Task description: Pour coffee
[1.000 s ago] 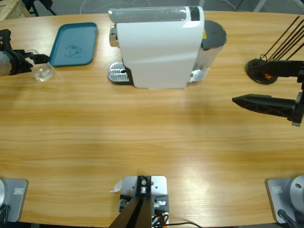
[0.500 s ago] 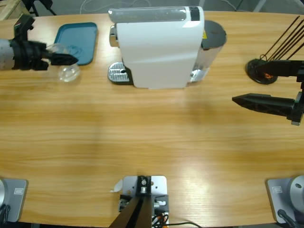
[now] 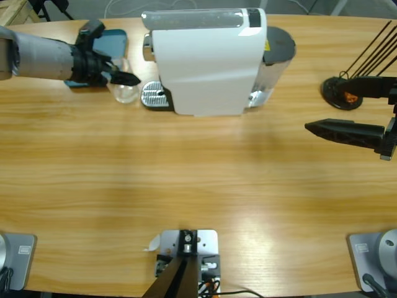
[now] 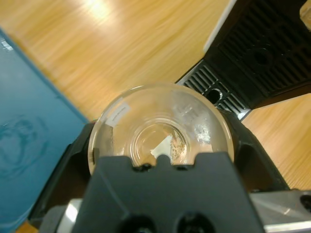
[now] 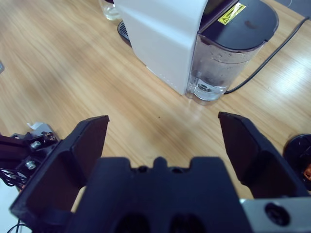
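The glass (image 3: 124, 92) sits in the upper left of the high view, just left of the coffee machine's metal drip tray (image 3: 153, 96), and it is clear enough that the wood shows straight through it. Down the left wrist view we look right into its mouth (image 4: 160, 128): there is no coffee at the bottom, only the wood showing through. The left gripper (image 3: 121, 79) has the glass clamped between its two black jaws, one on each side of the rim, and the silver forearm comes in from the upper left edge of the frame. Behind that arm lies a teal tray (image 3: 116, 40), mostly covered by it, showing as a blue slab on the left of the left wrist view (image 4: 29, 136). The white coffee machine (image 3: 208, 59) fills the upper middle of the high view, lying large over the table, with its dark-lidded water tank (image 3: 276, 53) on its right side. Over at the right edge, the right gripper (image 3: 338, 131) points left above bare wood, well apart from the machine. In its own wrist view the jaws (image 5: 163, 141) stand wide apart with nothing between them. A black round stand (image 3: 341, 92) sits in the upper right on the wooden table (image 3: 198, 180).
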Robot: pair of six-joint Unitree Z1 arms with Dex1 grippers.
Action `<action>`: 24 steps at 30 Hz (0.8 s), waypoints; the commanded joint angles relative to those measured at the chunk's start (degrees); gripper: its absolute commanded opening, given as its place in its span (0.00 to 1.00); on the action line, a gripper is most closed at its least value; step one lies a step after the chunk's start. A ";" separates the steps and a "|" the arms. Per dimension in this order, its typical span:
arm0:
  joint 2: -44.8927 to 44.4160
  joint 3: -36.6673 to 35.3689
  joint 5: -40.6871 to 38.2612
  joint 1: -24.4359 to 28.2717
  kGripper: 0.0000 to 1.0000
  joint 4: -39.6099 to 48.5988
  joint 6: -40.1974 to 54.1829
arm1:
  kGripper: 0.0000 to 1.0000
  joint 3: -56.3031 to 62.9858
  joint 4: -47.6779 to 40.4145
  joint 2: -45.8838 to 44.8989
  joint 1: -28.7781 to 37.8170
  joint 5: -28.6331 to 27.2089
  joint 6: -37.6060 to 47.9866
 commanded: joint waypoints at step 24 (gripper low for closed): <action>7.89 -4.68 -4.48 -4.55 0.53 -2.31 0.24 | 1.00 2.14 1.02 -0.75 -0.41 -1.35 0.47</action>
